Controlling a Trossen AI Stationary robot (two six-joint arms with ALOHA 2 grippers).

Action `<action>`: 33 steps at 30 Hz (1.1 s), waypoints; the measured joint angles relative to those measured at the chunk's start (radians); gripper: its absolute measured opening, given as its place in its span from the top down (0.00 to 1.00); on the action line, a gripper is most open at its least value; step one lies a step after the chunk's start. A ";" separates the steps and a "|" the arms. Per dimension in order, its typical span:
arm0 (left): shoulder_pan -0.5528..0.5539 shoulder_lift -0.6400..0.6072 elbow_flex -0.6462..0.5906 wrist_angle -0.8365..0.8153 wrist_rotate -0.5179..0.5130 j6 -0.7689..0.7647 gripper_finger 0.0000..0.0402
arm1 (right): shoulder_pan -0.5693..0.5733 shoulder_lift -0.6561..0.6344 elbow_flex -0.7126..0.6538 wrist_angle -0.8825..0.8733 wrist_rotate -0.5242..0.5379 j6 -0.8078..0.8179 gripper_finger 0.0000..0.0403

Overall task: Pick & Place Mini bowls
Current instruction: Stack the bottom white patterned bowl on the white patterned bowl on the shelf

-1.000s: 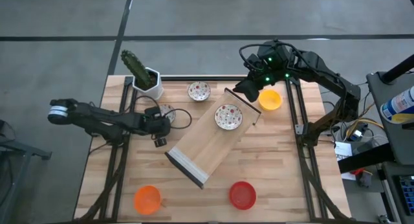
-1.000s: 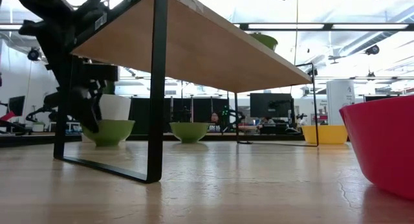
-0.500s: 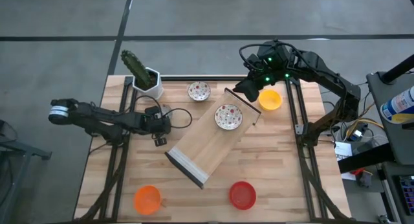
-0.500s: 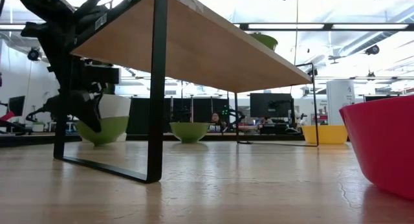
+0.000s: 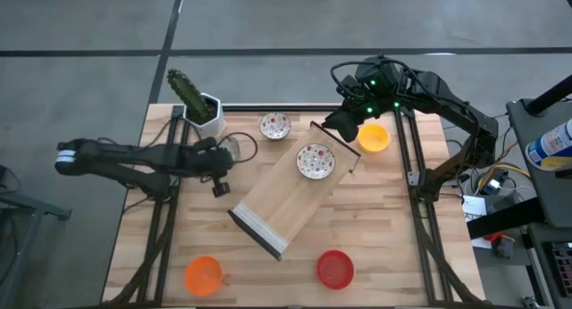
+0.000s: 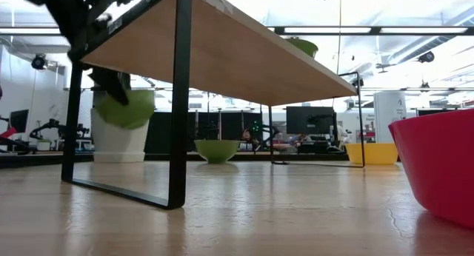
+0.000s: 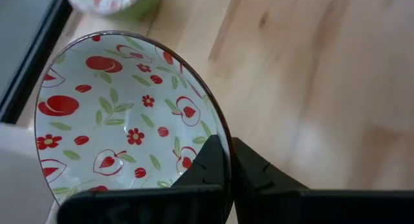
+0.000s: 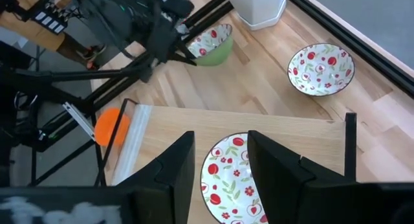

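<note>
My left gripper (image 5: 223,155) is shut on a white mini bowl (image 7: 123,114) with a red fruit pattern and a green outside (image 6: 124,108), lifted near the cactus pot (image 5: 206,111). A second patterned bowl (image 5: 274,125) rests on the table. A third (image 5: 315,161) sits on a wooden shelf (image 5: 277,206). My right gripper (image 8: 220,162) hovers open above that third bowl (image 8: 228,179), touching nothing. The yellow bowl (image 5: 373,137), red bowl (image 5: 335,268) and orange bowl (image 5: 204,275) rest on the table. My left gripper pinches the bowl's rim (image 7: 218,134) between its two fingers, one finger inside the bowl and one outside. The bowl is clear of the table and tilted (image 6: 126,109).
The wooden shelf stands on thin black legs (image 6: 180,100) slantwise in the table's middle. The white cactus pot (image 6: 118,137) stands at the far left corner. Black frame rails (image 5: 407,166) run along both sides of the table.
My left gripper has shut on the patterned bowl's rim and gone up and a little toward the table's far edge. The bowl, which stood on the table, is now lifted clear and tipped. My right gripper has kept still.
</note>
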 joint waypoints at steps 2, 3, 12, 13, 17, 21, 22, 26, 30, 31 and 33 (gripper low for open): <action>0.000 -0.025 0.039 -0.004 0.038 -0.009 1.00 | 0.000 0.000 0.000 0.000 0.000 -0.004 0.66; 0.000 -0.036 0.059 -0.004 0.052 -0.012 1.00 | 0.000 0.000 0.000 0.000 0.000 -0.007 0.66; -0.001 -0.116 0.265 -0.007 0.186 -0.099 1.00 | 0.000 0.000 0.000 0.000 -0.001 -0.027 0.66; -0.001 -0.122 0.290 -0.001 0.199 -0.110 1.00 | 0.000 0.000 0.000 0.000 -0.002 -0.027 0.66; -0.001 -0.147 0.376 0.069 0.277 -0.155 1.00 | 0.000 0.000 -0.009 0.019 -0.040 -0.026 0.66; -0.001 -0.166 0.438 0.171 0.338 -0.176 1.00 | 0.000 0.000 -0.052 0.162 -0.204 0.008 0.66; -0.001 -0.169 0.450 0.196 0.343 -0.177 1.00 | 0.000 0.000 -0.069 0.226 -0.259 0.030 0.66; 0.000 -0.173 0.484 0.310 0.407 -0.204 1.00 | 0.009 0.000 -0.152 0.501 -0.421 0.154 0.65; 0.000 -0.174 0.488 0.447 0.513 -0.261 1.00 | 0.037 0.000 -0.240 0.764 -0.454 0.250 0.59; 0.000 -0.174 0.488 0.479 0.542 -0.278 1.00 | 0.044 0.000 -0.259 0.828 -0.457 0.268 0.56; -0.001 -0.172 0.484 0.552 0.584 -0.310 1.00 | 0.056 0.000 -0.298 0.963 -0.464 0.309 0.51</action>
